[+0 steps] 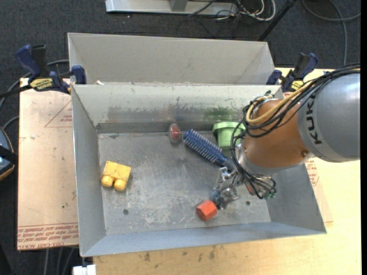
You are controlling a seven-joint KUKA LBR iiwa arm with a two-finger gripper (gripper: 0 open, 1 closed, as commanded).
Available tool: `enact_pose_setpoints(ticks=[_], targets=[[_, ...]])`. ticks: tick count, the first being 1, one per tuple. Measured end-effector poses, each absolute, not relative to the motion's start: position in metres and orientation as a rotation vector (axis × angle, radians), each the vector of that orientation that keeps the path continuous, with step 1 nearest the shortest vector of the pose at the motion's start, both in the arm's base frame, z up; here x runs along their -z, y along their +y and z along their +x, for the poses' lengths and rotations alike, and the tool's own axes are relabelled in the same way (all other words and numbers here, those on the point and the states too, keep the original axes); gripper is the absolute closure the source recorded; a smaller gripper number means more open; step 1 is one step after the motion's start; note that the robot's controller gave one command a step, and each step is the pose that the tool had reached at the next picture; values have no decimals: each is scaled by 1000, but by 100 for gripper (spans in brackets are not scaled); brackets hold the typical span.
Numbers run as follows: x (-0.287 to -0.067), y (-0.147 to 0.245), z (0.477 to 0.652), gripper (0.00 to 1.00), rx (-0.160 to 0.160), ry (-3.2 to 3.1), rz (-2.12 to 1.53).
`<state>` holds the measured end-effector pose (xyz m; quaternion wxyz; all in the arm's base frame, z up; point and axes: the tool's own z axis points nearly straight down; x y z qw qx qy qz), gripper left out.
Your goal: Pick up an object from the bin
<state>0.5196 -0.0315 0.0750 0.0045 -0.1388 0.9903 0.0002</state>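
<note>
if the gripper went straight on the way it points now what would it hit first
Probably the small red-orange block near the front wall, lying just beyond the gripper. Depth is unclear from above, so it might land on the grey metal bin floor beside the block instead.

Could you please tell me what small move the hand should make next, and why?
Probably a short shift toward the small red block: the hand sits just beside it, not yet centred over it, and the blue brush lies farther back.
</note>
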Motion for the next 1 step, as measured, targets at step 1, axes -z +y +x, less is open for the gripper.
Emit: enact_pose_setpoints(ticks=[1], targets=[[-290,-71,501,100,6,3030,-791]])
